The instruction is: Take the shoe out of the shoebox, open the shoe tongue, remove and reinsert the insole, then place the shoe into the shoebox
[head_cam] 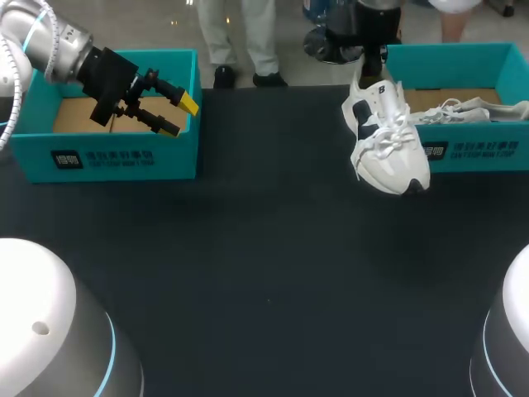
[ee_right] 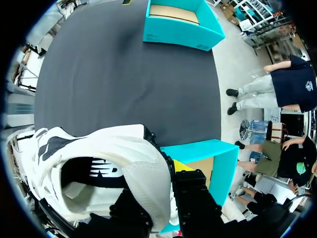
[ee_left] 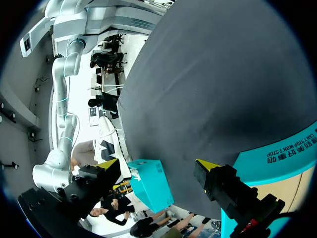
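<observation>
A white sneaker (head_cam: 387, 142) with dark patches hangs toe-down over the black table (head_cam: 264, 265), just in front of the left corner of the right teal shoebox (head_cam: 463, 149). My right gripper (head_cam: 369, 81) comes in from the far side and is shut on the shoe's heel. In the right wrist view the heel wall of the sneaker (ee_right: 119, 168) sits between that gripper's (ee_right: 163, 191) fingers, one inside the shoe and one outside. A second white shoe (head_cam: 471, 110) lies in the right shoebox. My left gripper (head_cam: 169, 112) stands open and empty over the left teal shoebox (head_cam: 107, 153).
From the left wrist, the open left gripper (ee_left: 157, 166) looks across the table, with the left shoebox's wall (ee_left: 282, 158) beside one finger and the right shoebox (ee_left: 148, 184) far ahead. Two rounded arm bases (head_cam: 50, 331) fill the near corners.
</observation>
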You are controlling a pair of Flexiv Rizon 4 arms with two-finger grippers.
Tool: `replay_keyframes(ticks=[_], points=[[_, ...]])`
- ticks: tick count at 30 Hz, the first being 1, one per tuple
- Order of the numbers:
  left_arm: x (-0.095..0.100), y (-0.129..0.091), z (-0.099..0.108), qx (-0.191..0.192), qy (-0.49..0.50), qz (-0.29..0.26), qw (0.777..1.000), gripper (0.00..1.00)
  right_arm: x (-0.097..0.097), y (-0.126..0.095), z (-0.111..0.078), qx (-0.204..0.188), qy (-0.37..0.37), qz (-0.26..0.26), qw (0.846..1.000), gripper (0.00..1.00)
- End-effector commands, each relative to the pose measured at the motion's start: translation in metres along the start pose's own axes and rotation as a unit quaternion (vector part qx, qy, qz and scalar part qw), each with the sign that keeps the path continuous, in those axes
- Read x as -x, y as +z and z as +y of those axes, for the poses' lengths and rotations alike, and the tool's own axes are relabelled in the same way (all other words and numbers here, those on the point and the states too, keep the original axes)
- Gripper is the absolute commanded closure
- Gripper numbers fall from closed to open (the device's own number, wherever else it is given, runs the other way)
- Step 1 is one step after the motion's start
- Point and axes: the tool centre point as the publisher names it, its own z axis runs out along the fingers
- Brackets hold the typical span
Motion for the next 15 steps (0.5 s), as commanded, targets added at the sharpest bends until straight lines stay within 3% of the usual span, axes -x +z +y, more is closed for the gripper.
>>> replay_keyframes(ticks=[1,8,15], points=[[0.0,0.0,0.0,0.0,0.0,0.001,1.0,0.0,0.0,-0.001,-0.001,0.001,0.0,0.0,1.0,1.0],[0.0,0.0,0.0,0.0,0.0,0.001,1.0,0.0,0.023,0.004,-0.025,-0.008,0.004,-0.008,1.0,1.0],[0.0,0.0,0.0,0.0,0.0,0.001,1.0,0.0,0.054,0.014,-0.064,-0.015,-0.006,-0.003,1.0,1.0]])
